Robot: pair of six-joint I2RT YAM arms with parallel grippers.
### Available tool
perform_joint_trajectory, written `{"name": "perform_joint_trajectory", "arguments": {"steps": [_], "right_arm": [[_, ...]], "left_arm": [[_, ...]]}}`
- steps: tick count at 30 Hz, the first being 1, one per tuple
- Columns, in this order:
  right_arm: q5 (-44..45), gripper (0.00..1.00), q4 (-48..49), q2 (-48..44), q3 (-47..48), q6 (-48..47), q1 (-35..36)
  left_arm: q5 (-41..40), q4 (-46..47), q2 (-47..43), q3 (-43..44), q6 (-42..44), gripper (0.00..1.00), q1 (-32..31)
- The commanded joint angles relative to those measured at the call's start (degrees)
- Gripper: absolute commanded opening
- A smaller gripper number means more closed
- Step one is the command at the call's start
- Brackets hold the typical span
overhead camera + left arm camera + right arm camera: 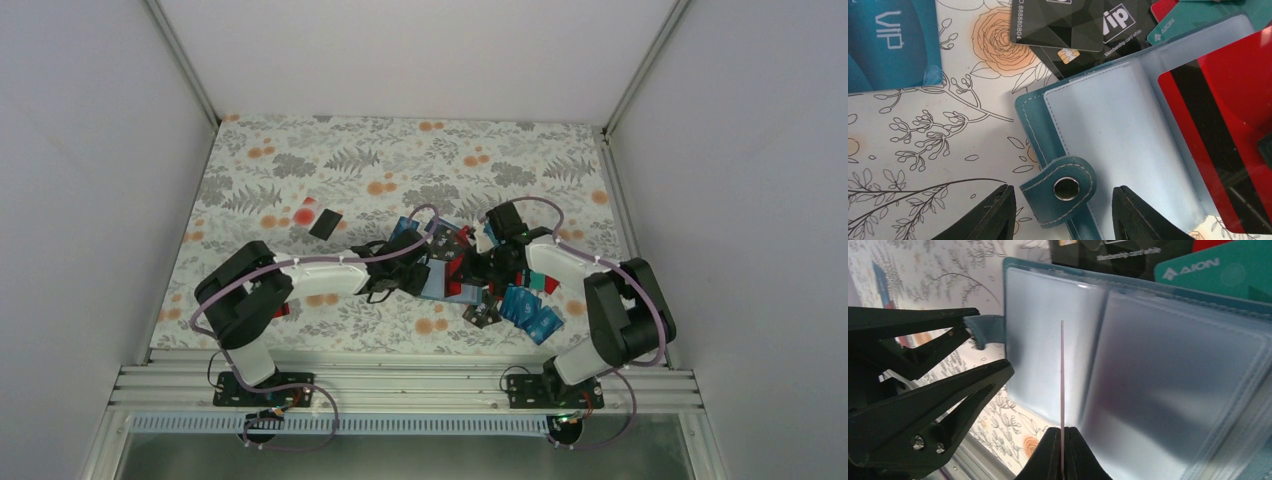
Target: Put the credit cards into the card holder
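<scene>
Stitching edges the soft teal leather card holder (pixel 1035 122), open on floral cloth (pixel 923 145), clear plastic sleeves (pixel 1168 365) up. My left gripper (pixel 1063 189) is spread astride its snap tab (pixel 1060 192). My right gripper (pixel 1062 431) pinches 1 thin red card (pixel 1062 375), edge-on there, black-striped in the left wrist view. A glossy black card (pixel 1120 20) reads "VIP", a teal card (pixel 1218 270) "AION".

On the table (pixel 300 170), credit cards (pixel 530 310) lie around the card holder (pixel 1108 135).

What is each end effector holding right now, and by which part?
Right end effector: thin red card, pinched at its near edge. Left end effector: nothing; its jaws straddle the soft teal wallet's snap tab.
</scene>
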Motion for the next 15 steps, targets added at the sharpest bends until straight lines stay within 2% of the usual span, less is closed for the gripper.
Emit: {"name": "perform_joint_trajectory", "arguments": {"steps": [1, 5, 10, 15], "right_arm": [[1.5, 0.04, 0.7, 2.6, -0.3, -1.3, -0.7], [1.8, 0.04, 1.0, 3.8, -0.2, -1.1, -0.9], [0.8, 0.04, 1.8, 4.9, -0.3, -0.4, -1.2], [-2.2, 0.04, 3.1, 7.0, -0.3, -0.1, -1.5]], "left_arm": [[1.0, 1.4, 1.5, 1.3, -0.2, 0.48, 0.4], [0.8, 1.4, 2.4, 1.4, -0.2, 0.45, 0.4], [0.7, 1.3, 2.8, 1.1, -0.2, 0.35, 0.4], [0.9, 1.5, 2.9, 0.9, -0.1, 0.30, 0.4]]}}
